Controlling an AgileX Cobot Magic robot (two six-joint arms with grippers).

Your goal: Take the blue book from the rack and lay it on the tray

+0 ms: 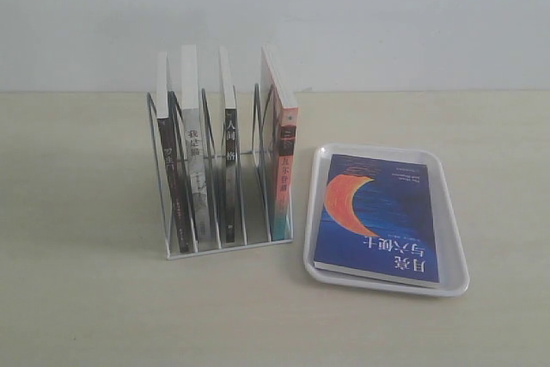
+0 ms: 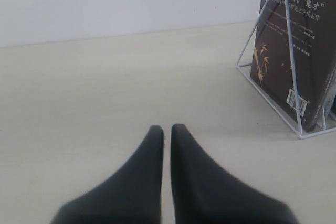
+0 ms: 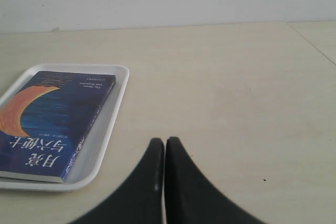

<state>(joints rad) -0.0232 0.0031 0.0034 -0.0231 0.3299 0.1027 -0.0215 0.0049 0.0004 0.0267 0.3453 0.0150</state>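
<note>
Exterior view: finding the blue book [image 1: 378, 217] lying flat, cover up, inside the tray [image 1: 447, 212], toward the right side of the table [image 1: 77, 298] and well off its far edge. Running its long side from the far edge toward the near one, in line with the tray's long side, with only a slight skew. Standing just left of the tray, the rack [image 1: 252, 212], holding four other books upright and leaving one slot bare. Showing neither tool here.

Left wrist view: showing the left tool [image 2: 167, 129] clenched, tips nearly touching, gripping nothing, with bare table ahead of it. Catching only one end of the rack [image 2: 301, 134], a dark-covered book [image 2: 289, 35] leaning inside it. Showing no blue book here.

Right wrist view: showing the right tool [image 3: 164, 141] clenched too, pinching nothing, with bare table around it. Lying off to one side and apart from it, the tray [image 3: 113, 114] with the blue book [image 3: 50, 124] inside, one long edge turned toward the tool.

Judging the right tool the nearer of the two to the book. Judging the task as looking done: calling for no further grasp, only for keeping both tools clear of the tray.
</note>
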